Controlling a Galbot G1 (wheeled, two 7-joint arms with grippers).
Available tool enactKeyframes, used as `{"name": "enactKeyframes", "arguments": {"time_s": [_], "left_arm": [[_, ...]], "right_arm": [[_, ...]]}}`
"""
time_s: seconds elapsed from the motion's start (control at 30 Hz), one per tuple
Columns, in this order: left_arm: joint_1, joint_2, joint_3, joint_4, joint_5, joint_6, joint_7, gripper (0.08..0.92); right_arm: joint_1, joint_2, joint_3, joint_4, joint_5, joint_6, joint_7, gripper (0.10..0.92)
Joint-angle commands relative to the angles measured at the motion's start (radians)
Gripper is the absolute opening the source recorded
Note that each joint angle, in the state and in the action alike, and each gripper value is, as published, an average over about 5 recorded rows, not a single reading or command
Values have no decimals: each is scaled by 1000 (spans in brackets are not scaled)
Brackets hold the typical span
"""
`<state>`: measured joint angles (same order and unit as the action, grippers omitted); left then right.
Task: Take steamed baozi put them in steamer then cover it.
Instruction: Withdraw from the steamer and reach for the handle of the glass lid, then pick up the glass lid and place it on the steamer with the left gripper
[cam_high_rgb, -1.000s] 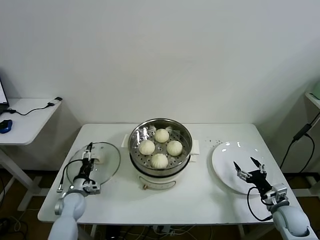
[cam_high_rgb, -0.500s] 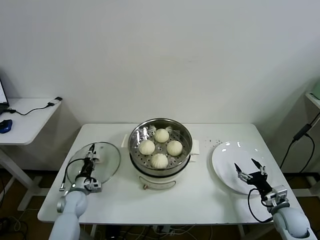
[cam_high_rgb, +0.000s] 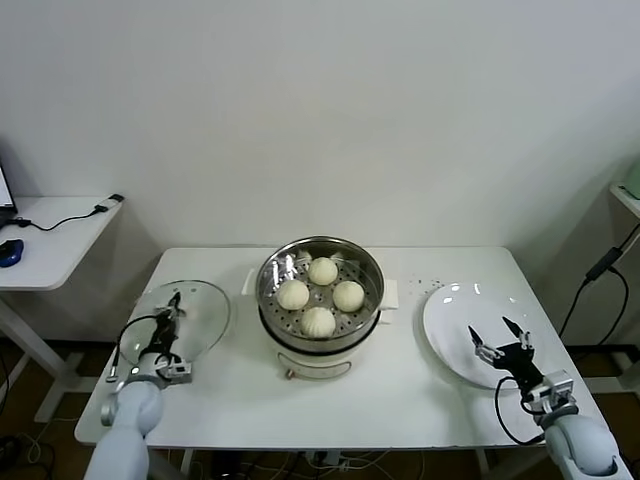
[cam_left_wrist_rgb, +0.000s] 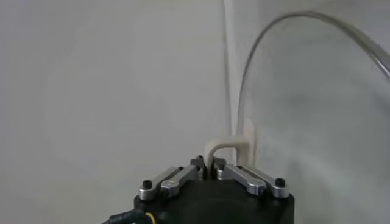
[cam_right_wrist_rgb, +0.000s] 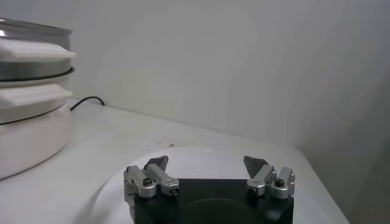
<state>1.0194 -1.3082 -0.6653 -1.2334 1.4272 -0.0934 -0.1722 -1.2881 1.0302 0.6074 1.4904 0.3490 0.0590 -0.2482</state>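
Four steamed baozi (cam_high_rgb: 320, 294) sit inside the shiny steamer (cam_high_rgb: 321, 290) in the middle of the white table (cam_high_rgb: 400, 390), well apart from both sets of jaws. The white plate (cam_high_rgb: 450, 310) has no buns on it. The left gripper (cam_high_rgb: 170, 315) is low at the table's left side, and its jaws pinch the cream handle (cam_left_wrist_rgb: 230, 149) of the glass cover (cam_high_rgb: 195, 312). The cover lies flat on the table. The right gripper (cam_high_rgb: 502, 340) hangs over the plate with its jaws spread wide, holding nothing
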Motion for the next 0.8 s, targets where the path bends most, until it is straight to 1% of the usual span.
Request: {"name": "enactKeyframes", "arguments": {"time_s": [0.03, 0.2, 0.37, 0.5, 0.57, 0.67, 0.73, 0.8], "left_arm": [[136, 80, -27, -278, -127, 53, 31, 157], [258, 123, -55, -509, -189, 143, 53, 157], [373, 165, -63, -728, -223, 274, 80, 157], [420, 212, -24, -853, -231, 382, 105, 157], [421, 247, 15, -897, -224, 443, 121, 157], [393, 314, 110, -953, -225, 561, 173, 157], [354, 357, 199, -976, -233, 651, 207, 157], [299, 383, 294, -982, -229, 711, 233, 157]], "right_arm": [[2, -4, 3, -5, 0, 4, -1, 823], [9, -7, 7, -16, 1, 9, -5, 823], [16, -9, 11, -31, 1, 14, -13, 823], [28, -10, 9, -46, 0, 17, -15, 823], [33, -11, 6, -52, -1, 18, -16, 823], [41, -14, 0, -59, -5, 20, -16, 823], [46, -15, -5, -62, -7, 20, -16, 823], [50, -17, -11, -65, -8, 19, -16, 823]]}}
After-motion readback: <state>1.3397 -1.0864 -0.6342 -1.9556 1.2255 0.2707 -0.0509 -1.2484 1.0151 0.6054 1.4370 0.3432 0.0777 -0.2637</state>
